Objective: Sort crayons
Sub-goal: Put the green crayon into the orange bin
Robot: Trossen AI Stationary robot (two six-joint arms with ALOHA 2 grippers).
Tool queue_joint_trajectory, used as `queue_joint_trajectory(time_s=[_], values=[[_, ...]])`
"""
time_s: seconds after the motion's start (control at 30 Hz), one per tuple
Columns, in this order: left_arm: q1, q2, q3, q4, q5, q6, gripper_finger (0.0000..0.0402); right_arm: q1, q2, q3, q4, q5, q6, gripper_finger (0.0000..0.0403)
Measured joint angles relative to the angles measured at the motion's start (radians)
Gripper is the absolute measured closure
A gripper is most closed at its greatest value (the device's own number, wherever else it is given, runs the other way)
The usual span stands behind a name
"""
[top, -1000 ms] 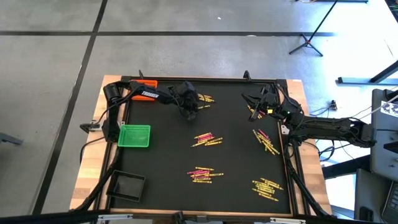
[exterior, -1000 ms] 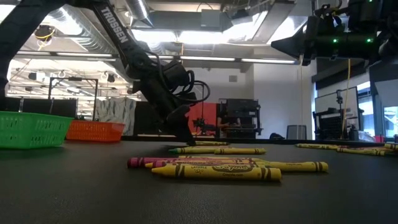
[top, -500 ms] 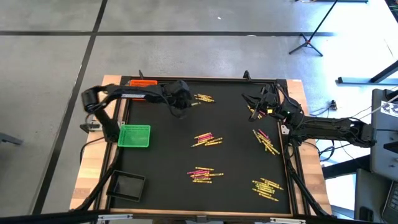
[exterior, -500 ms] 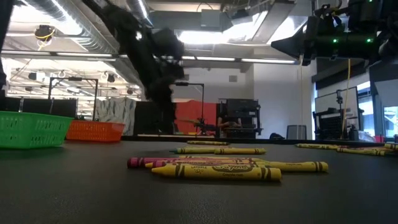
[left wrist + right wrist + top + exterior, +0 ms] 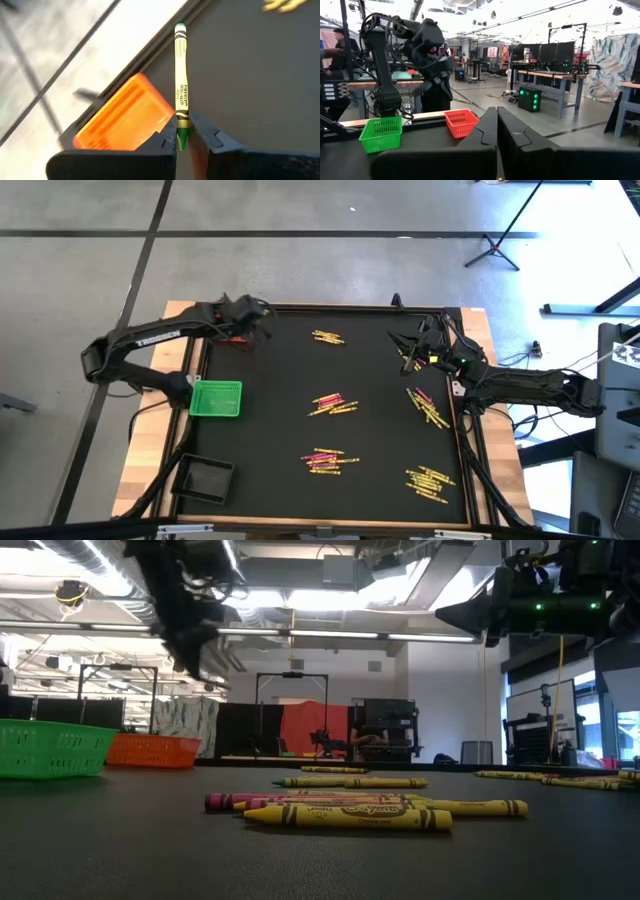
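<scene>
Six loose clusters of crayons (image 5: 329,403) lay scattered over the black mat (image 5: 270,420), the nearest heap (image 5: 350,810) filling the foreground of the low view. Three small trays stood along the mat's left side: an orange tray (image 5: 232,315) at the far corner, a green tray (image 5: 217,399) midway, and a black tray (image 5: 207,479) at the near corner. Nothing lay between the trays and the clusters.

The left gripper (image 5: 250,314) hung above the orange tray's inner edge, fingers clamped on one yellow-wrapped crayon (image 5: 180,80) with green ends — a detail only the left wrist view gave; from above the stick was too small to make out. That view also placed the orange tray (image 5: 125,120) just beneath and beside the fingers. The low view showed the left arm (image 5: 185,600) raised, blurred, well clear of the mat.

The right gripper (image 5: 411,346) hovered near the far right corner, jaws pressed together and holding nothing; its wrist view looked across at the green tray (image 5: 381,133), the orange tray (image 5: 461,122) and the left arm beyond.

One second earlier the left gripper had been over the far-centre cluster; it had since swung left to the orange tray. The right arm had not moved.
</scene>
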Motion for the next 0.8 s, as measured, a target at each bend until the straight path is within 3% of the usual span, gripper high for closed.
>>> queue_joint_trajectory(time_s=[0.23, 0.4, 0.8], values=[[0.135, -0.029, -0.141, 0.023, -0.016, -0.001, 0.0392, 0.0, 0.0, 0.0, -0.006, 0.0, 0.0, 0.0402], [0.198, -0.02, -0.232, 0.077, 0.028, 0.026, 0.0392, 0.0, 0.0, 0.0, -0.002, 0.0, 0.0, 0.0402], [0.298, -0.021, -0.303, 0.228, 0.019, 0.061, 0.0382, 0.0, 0.0, 0.0, 0.0, 0.0, 0.0, 0.0402]])
